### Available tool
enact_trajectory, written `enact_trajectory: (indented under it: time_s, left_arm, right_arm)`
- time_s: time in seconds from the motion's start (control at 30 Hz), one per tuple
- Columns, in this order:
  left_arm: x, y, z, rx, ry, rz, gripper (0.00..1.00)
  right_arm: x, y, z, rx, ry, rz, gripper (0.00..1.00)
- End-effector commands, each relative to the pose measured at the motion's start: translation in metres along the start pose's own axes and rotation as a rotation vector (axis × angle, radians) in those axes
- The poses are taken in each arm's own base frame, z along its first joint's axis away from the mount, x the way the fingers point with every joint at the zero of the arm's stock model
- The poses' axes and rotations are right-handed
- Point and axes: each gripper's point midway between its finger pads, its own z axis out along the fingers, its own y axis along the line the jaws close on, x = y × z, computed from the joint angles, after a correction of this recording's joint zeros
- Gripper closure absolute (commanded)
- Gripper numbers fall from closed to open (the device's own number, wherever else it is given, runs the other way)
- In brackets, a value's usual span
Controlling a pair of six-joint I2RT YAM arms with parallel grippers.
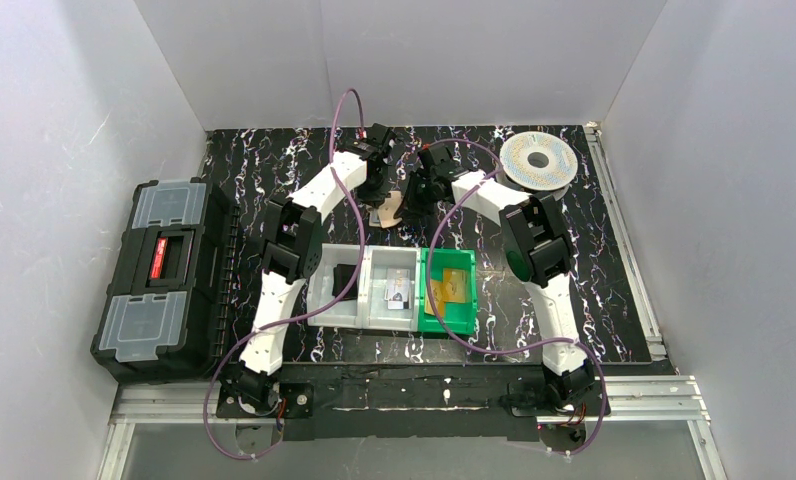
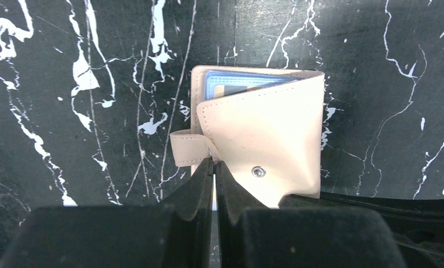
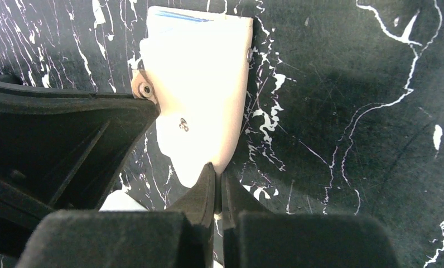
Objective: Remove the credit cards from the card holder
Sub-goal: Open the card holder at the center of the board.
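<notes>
The left arm's black fingers are closed to a sliver, pinching the near edge of the pale tan leather folding card holder just beside its strap tab. A metal snap stud lies just right of them. A pale blue shiny card peeks from the top pocket, its print too small to read. The right arm's black fingers clamp another corner the same way. The holder is over the far middle of the black white-veined surface, between both arms.

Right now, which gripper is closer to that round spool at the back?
Right. The right gripper pinches the card holder on the side facing the spool; the left gripper pinches the holder's other side, farther from the spool.
</notes>
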Motion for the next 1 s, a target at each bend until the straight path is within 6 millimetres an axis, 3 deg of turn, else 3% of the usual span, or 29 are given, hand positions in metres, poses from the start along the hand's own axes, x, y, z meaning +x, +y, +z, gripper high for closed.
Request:
enact_trajectory:
  time_s: [0.0,0.17,0.33,0.43,0.53,0.7,0.87,0.97]
  left_arm:
    - [-0.028,0.018,-0.056,-0.029,-0.112,0.001,1.00]
    - [-0.032,0.020,-0.077,-0.018,-0.144,0.000,1.00]
    - [-0.034,0.022,-0.091,-0.011,-0.163,-0.004,1.00]
    - [-0.034,0.023,-0.097,-0.011,-0.168,-0.004,1.00]
    - [-0.035,0.025,-0.103,-0.017,-0.178,-0.009,1.00]
    - [-0.033,0.038,-0.106,-0.068,-0.168,-0.021,1.00]
    - [-0.027,0.055,-0.104,-0.097,-0.147,-0.055,1.00]
    - [-0.025,0.066,-0.103,-0.100,-0.125,-0.075,1.00]
  right_arm:
    - [-0.010,0.011,-0.010,-0.012,0.011,-0.031,0.95]
    - [-0.018,0.017,-0.016,-0.017,0.008,-0.036,0.87]
    - [-0.019,0.019,-0.020,-0.021,0.012,-0.039,0.53]
    - [-0.020,0.020,-0.027,-0.011,0.006,-0.043,0.41]
    - [-0.025,0.023,-0.041,0.005,-0.018,-0.049,0.35]
    - [-0.034,0.036,-0.083,0.019,-0.088,-0.072,0.32]
    - [-0.019,0.039,-0.119,0.019,-0.101,-0.070,0.32]
    - [0.005,0.043,-0.136,-0.019,-0.074,-0.056,0.32]
